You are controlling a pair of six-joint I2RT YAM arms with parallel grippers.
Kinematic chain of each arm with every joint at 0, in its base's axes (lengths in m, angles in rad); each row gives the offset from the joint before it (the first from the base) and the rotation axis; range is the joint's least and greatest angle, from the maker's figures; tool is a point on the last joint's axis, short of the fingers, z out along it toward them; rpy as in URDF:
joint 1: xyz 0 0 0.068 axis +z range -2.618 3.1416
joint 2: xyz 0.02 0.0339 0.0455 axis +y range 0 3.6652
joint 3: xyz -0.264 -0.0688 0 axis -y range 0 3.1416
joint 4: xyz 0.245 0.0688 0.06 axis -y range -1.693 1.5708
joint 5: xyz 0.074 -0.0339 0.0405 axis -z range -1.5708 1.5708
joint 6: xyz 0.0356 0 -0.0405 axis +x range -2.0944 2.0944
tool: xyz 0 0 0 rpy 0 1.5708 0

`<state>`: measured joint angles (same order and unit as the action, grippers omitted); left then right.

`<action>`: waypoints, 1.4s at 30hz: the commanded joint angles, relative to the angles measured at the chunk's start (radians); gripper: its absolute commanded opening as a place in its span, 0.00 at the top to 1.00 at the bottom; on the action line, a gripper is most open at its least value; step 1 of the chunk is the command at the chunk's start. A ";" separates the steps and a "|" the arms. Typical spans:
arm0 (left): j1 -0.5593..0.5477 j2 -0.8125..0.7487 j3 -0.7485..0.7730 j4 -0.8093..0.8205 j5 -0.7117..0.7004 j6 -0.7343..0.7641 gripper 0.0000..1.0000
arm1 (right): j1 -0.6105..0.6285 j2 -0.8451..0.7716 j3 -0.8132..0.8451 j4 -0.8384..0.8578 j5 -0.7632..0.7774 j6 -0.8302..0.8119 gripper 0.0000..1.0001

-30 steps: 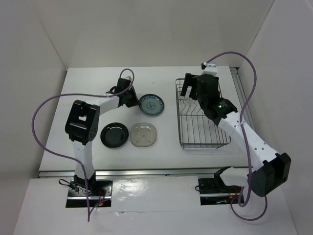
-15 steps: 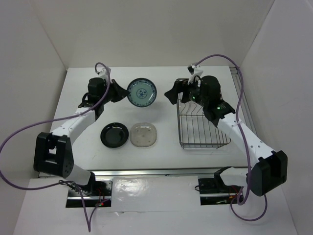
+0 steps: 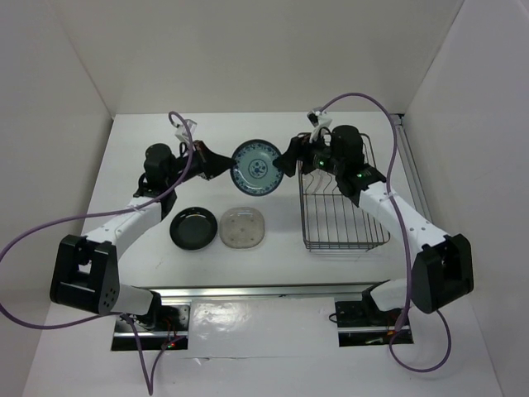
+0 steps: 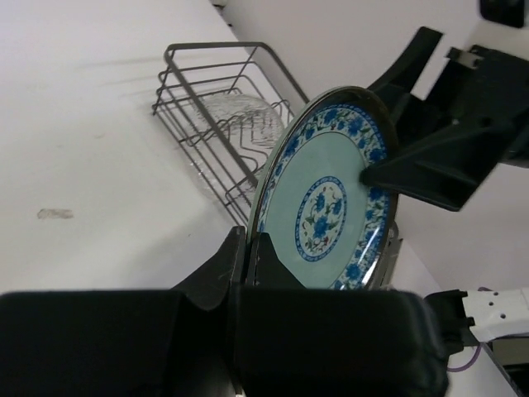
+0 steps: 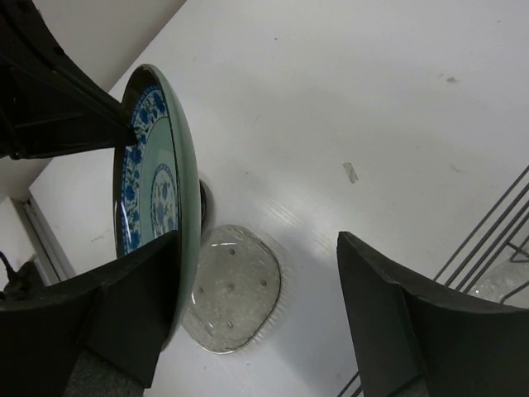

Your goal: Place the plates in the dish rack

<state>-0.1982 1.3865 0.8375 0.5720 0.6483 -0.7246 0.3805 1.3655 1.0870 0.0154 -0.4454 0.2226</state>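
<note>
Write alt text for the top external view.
The left gripper holds the blue-green plate up on edge, with the open right gripper at its opposite rim. A black plate and a whitish dotted plate lie on the table beside the dish rack.

Bright, even light floods the white matte table (image 3: 281,231); shadows on it are faint. Low in the left wrist view, the black fingers (image 4: 219,273) of the left gripper (image 4: 248,241) blur, and the glossy blue-green patterned round plate (image 4: 331,207) glints at its rim.
</note>
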 commanded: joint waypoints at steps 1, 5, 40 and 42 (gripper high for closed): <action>-0.001 -0.030 0.005 0.183 0.086 -0.041 1.00 | -0.006 0.017 0.022 0.110 -0.041 0.027 0.20; -0.001 -0.007 -0.006 0.216 0.106 -0.062 1.00 | -0.006 0.046 0.022 0.132 -0.069 0.060 0.71; -0.121 0.180 0.337 -0.741 -0.704 0.048 0.00 | -0.034 -0.089 0.183 -0.411 1.206 0.044 1.00; -0.121 0.180 0.337 -0.741 -0.704 0.048 0.00 | -0.034 -0.089 0.162 -0.395 1.206 0.044 1.00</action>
<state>-0.3176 1.5646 1.1355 -0.1333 -0.0109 -0.7025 0.3504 1.2911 1.2217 -0.3977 0.6823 0.2676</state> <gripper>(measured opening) 1.000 0.056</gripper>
